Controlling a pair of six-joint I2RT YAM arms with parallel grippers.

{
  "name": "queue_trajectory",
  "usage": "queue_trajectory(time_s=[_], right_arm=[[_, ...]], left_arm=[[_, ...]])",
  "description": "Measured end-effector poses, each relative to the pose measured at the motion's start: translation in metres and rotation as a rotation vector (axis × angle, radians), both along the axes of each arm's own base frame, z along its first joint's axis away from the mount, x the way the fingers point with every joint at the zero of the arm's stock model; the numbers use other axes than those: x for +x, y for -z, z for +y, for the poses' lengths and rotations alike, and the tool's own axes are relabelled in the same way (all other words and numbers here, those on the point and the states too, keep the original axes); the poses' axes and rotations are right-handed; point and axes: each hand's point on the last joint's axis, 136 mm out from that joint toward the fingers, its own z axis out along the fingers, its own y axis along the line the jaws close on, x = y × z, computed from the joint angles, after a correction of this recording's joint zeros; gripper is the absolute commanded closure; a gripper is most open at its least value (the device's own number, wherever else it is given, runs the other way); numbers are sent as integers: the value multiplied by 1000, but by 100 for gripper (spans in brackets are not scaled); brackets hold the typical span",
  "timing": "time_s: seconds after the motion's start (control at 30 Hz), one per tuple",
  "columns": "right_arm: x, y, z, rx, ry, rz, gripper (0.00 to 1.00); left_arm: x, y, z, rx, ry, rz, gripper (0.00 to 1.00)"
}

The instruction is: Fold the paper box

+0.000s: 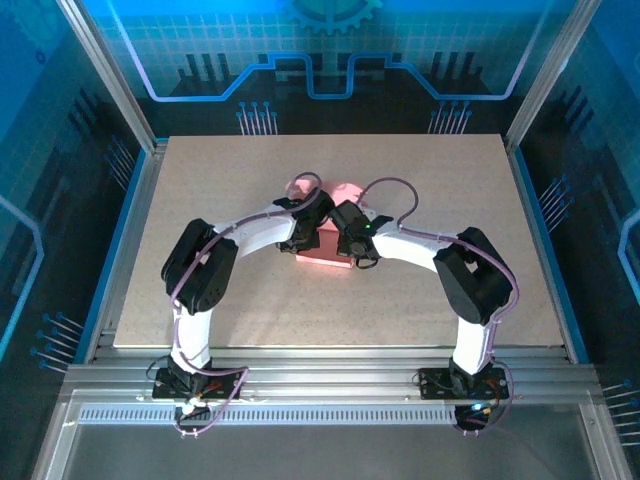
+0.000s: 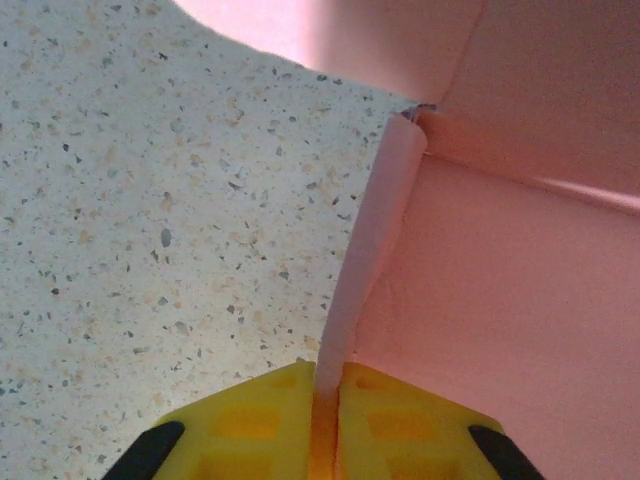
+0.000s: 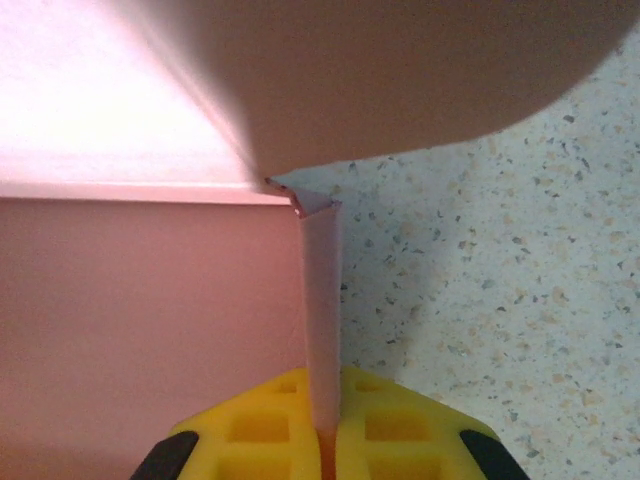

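Left gripper (image 2: 325,388) and right gripper (image 3: 322,402) each pinch an upright wall of the paper box (image 2: 500,300) lying between them

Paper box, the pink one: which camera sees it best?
Top external: there the paper box sits on the table with its overall shape showing, though partly hidden. The wrist views give close-ups of single corners: a side flap pinched in the left gripper, another in the right gripper.

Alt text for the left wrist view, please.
The left gripper, yellow-fingered, pinches a thin side flap of the pink paper box, seen edge-on. Box panels spread to the right; the speckled table lies to the left.
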Motion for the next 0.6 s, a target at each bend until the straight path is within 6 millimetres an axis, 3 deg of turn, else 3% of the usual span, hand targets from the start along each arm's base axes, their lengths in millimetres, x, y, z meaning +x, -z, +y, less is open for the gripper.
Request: queue_trajectory(time_s=[0.13,0.23,0.3,0.47,0.6], right_arm=[[0,0,0,-3,-2,-3,100],[0,0,0,-3,-2,-2,100],[0,0,0,-2,-4,-1,100],[1,0,-1,-10,-10,-5,100],[1,-1,-1,-17,-14,-8,100]], left_arm=[[1,2,-2,-44,-8,4,79],[-3,11,-3,-72,-22,27,78],[-6,17,-3,-72,-23,46,80],[-9,22,-4,-77,-9,69,98],[-10,22,-5,-81,-8,74,100]])
